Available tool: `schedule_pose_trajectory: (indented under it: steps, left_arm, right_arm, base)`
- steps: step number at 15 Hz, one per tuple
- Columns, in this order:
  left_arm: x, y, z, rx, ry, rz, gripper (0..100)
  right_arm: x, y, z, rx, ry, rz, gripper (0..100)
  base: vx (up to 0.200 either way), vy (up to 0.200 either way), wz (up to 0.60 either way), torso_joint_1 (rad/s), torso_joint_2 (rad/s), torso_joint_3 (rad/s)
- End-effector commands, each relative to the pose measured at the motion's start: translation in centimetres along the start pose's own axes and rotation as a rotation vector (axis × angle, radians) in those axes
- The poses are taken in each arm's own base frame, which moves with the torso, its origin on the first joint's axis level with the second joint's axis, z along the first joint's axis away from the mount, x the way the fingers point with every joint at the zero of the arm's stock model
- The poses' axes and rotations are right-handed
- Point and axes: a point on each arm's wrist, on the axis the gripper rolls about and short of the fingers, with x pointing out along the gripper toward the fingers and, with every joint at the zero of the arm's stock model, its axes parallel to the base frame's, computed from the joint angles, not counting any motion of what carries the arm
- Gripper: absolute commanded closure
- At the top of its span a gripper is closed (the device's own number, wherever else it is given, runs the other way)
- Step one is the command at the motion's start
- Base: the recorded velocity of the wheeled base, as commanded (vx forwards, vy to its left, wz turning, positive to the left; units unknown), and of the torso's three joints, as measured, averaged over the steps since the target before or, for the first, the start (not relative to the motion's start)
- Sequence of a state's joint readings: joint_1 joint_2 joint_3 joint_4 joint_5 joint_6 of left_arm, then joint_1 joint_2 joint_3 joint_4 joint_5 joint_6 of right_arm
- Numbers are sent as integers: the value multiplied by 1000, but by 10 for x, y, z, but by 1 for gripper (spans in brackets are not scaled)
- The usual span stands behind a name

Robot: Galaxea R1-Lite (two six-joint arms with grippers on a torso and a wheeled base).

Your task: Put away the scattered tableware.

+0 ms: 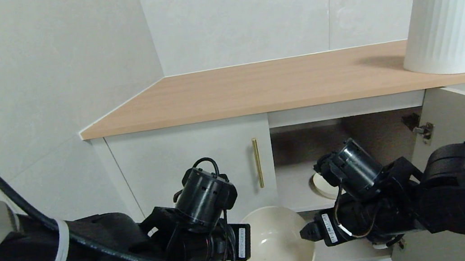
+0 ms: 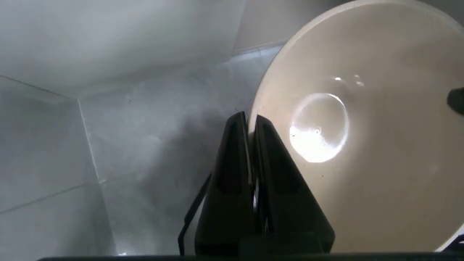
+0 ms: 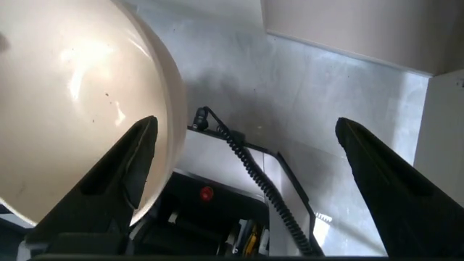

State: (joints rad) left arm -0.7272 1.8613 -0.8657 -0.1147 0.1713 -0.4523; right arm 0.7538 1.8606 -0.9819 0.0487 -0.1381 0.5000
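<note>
One white cabinet (image 1: 191, 163) under the wooden countertop (image 1: 276, 83) has its right door (image 1: 458, 121) swung open, likely to take in tableware. Near and central, the cream bowl (image 1: 274, 247) hangs by its left rim, pinched in the left gripper (image 2: 251, 123), fingers closed. The right gripper (image 1: 308, 232) sits spread wide just beside the bowl's right rim. A plate (image 1: 323, 188) already lies inside

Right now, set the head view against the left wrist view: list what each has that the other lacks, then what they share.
Head view adds: the wooden countertop, a ribbed white container, the open cabinet with a pale dish inside, and a brass handle. Left wrist view adds: the left gripper shut on the rim of the cream bowl, over grey tiles. Shared: that bowl.
</note>
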Motion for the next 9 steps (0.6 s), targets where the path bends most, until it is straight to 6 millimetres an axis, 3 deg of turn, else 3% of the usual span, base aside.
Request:
schedule_pose_trajectory:
  steps: [1, 9]
  left_arm:
    - [-1, -1, -1, 4, 0, -3, 100]
    - [-2, -3, -2, 10, 0, -9, 100]
  right_arm:
    - [6, 1, -2, -3, 14, -6, 100]
    - [6, 6, -4, -15, 19, 3, 100]
  base:
    - [0, 0, 0, 0, 0, 0]
    - [0, 0, 0, 0, 0, 0]
